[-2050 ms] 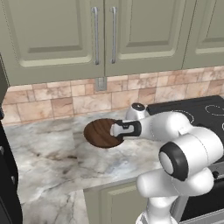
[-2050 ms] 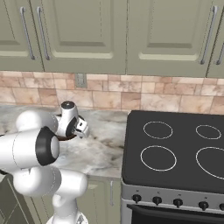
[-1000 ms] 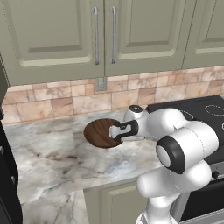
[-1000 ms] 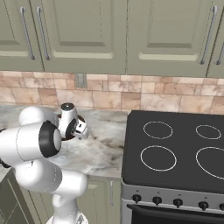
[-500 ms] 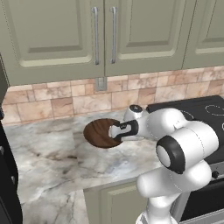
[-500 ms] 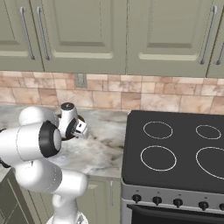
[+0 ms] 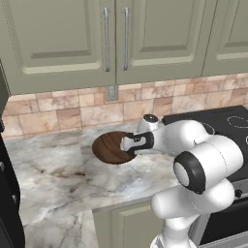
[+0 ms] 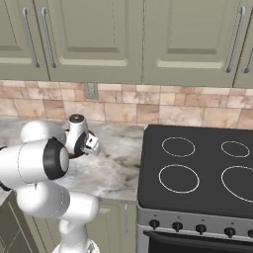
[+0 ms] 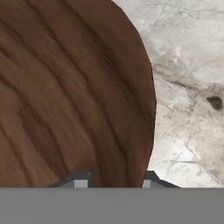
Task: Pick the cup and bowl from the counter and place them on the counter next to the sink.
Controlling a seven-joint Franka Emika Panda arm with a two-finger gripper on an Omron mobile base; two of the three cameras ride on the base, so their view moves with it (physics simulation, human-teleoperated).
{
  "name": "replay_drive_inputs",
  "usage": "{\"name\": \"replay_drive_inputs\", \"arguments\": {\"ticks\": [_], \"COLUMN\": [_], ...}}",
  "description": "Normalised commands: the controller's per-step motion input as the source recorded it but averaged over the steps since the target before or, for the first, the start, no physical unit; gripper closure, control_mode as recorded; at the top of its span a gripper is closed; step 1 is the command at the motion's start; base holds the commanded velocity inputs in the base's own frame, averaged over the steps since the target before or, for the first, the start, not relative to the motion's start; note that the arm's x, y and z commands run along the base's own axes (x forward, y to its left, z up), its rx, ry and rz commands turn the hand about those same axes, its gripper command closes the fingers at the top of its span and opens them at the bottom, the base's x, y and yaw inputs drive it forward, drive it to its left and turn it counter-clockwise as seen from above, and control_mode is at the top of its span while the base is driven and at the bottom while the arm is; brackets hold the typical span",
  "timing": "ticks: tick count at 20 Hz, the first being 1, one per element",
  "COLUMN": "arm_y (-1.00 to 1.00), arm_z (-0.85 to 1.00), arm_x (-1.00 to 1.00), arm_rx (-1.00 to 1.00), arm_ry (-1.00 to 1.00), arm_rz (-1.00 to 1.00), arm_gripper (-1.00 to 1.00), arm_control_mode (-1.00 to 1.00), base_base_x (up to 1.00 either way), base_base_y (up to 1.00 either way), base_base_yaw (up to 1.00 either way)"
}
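Observation:
The dark brown wood-grain bowl (image 7: 109, 147) sits on the grey-white marbled counter (image 7: 58, 184), just left of the stove. My gripper (image 7: 127, 145) reaches it from the right, at its right rim. In the hand view the bowl (image 9: 65, 87) covers most of the picture. There the gripper (image 9: 114, 179) straddles the rim, one fingertip (image 9: 81, 180) over the wood and the other at the bowl's outer edge, shut on it. The cup and the sink are out of view.
The black stove top (image 8: 197, 168) lies right of the counter (image 9: 188, 109). Olive-green wall cabinets (image 7: 116, 34) hang above a stone-tile backsplash with a socket (image 7: 112, 92). A tall dark object (image 7: 7, 193) stands at the far left edge.
The fingers have drawn in onto the bowl's rim. The arm and the bowl have hardly moved.

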Motion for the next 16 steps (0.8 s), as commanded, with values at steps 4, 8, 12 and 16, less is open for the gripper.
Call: {"name": "replay_drive_inputs", "arguments": {"ticks": [4, 8, 12, 16], "arm_y": [-0.15, -0.28, -0.32, -0.44], "arm_z": [0.27, 0.13, 0.12, 0.11], "arm_x": [-0.09, -0.24, -0.3, -0.13], "arm_rx": [0.0, 0.0, 0.02, 0.05], "arm_ry": [0.02, 0.05, 0.06, 0.13], "arm_rz": [0.0, 0.0, 0.0, -0.1], "arm_gripper": [1.0, 1.0, 1.0, 1.0], "arm_control_mode": [-1.0, -1.0, -1.0, -1.0], "base_base_x": [0.0, 0.0, 0.0, 0.0], "base_base_y": [0.0, 0.0, 0.0, 0.0], "base_base_yaw": [0.0, 0.0, 0.0, 0.0]}}
